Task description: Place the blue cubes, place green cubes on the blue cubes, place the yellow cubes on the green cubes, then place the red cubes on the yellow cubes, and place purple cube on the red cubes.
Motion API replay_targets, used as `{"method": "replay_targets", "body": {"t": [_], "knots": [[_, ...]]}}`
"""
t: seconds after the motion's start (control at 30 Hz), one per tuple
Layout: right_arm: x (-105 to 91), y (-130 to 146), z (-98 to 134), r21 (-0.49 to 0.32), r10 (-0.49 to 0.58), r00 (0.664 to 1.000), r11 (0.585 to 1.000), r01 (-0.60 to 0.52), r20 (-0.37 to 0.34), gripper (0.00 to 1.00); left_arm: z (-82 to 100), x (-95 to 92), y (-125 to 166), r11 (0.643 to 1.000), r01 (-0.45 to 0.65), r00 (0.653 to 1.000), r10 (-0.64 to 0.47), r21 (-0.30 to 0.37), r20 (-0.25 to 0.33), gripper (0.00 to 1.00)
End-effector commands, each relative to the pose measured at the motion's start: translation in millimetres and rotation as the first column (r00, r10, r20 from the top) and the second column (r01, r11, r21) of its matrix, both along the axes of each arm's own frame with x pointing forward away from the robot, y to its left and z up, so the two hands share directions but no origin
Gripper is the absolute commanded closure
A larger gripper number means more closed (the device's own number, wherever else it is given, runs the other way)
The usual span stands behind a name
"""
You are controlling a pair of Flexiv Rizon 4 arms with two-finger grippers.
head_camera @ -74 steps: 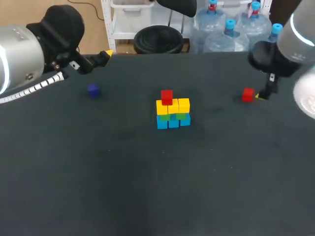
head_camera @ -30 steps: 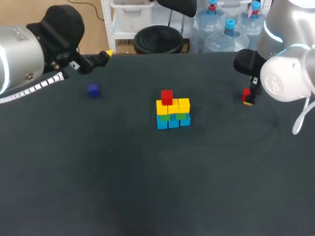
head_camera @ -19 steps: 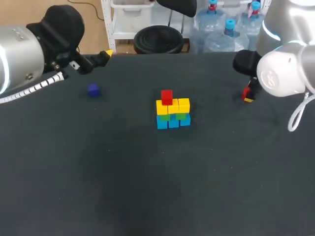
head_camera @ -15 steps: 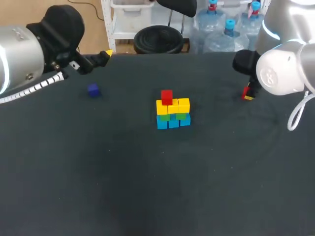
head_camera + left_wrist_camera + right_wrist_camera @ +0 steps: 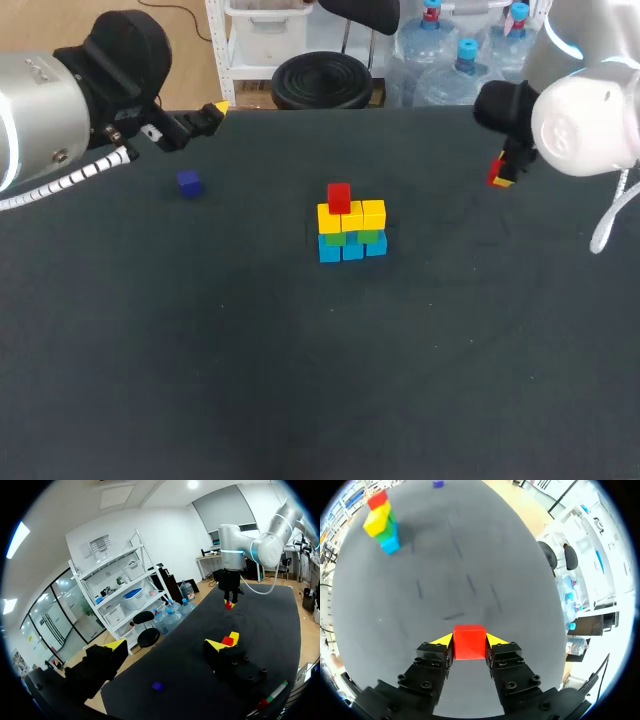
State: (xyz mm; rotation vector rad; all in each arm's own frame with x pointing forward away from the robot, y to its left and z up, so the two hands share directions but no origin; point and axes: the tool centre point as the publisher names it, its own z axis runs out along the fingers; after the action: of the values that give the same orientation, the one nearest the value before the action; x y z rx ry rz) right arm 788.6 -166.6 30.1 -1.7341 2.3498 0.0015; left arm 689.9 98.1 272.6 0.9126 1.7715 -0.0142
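A stack of cubes [image 5: 351,226] stands mid-table: blue at the bottom, green above, yellow over that, and one red cube [image 5: 339,197] on its left end. My right gripper [image 5: 504,176] hangs over the far right of the table, shut on a second red cube [image 5: 495,172], which is off the cloth. The right wrist view has that red cube [image 5: 469,643] between the yellow tips of the right gripper [image 5: 469,638], with the stack [image 5: 382,520] far ahead. A purple cube [image 5: 189,183] lies at far left. My left gripper [image 5: 214,112] is open above the table's far left edge.
The table [image 5: 300,380] is covered by a dark cloth. In the left wrist view the purple cube [image 5: 158,685] lies ahead of the open left gripper [image 5: 166,645], and the stack [image 5: 230,640] peeks past one finger.
My right gripper closed on the red cube at the far right and lifted it off the table. The left arm, the stack and the purple cube stayed put.
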Motion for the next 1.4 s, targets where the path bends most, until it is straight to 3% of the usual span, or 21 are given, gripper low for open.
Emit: {"method": "replay_targets", "body": {"t": [0.03, 0.33, 0.67, 0.83, 1.4], "knots": [[-35.5, 7.5, 33.3, 0.001, 0.019, 0.999, 1.000, -0.019, 0.047, 1.00, 1.1, 1.9, 2.2, 1.000, 0.012, 1.000, -0.012, -0.001, -0.006, 0.00], [-62.8, 40.0, 69.5, 0.021, 0.067, 0.995, 0.997, -0.069, 0.075, 1.00, 1.1, 1.9, 2.2, 1.000, 0.012, 1.000, -0.012, -0.001, -0.006, 0.00], [-81.5, 72.5, 79.9, 0.059, 0.149, 0.980, 0.986, -0.158, 0.129, 1.00, 1.1, 1.9, 2.2, 1.000, 0.012, 1.000, -0.012, -0.001, -0.006, 0.00], [-81.2, 78.0, 80.7, 0.085, 0.136, 0.978, 0.985, -0.150, 0.158, 1.00, 1.1, 1.9, 2.2, 1.000, 0.012, 1.000, -0.012, -0.001, -0.006, 0.00], [-81.2, 78.0, 80.7, 0.085, 0.136, 0.978, 0.985, -0.150, 0.158, 1.00, 1.1, 1.9, 2.2, 1.000, 0.012, 1.000, -0.012, -0.001, -0.006, 0.00]]}}
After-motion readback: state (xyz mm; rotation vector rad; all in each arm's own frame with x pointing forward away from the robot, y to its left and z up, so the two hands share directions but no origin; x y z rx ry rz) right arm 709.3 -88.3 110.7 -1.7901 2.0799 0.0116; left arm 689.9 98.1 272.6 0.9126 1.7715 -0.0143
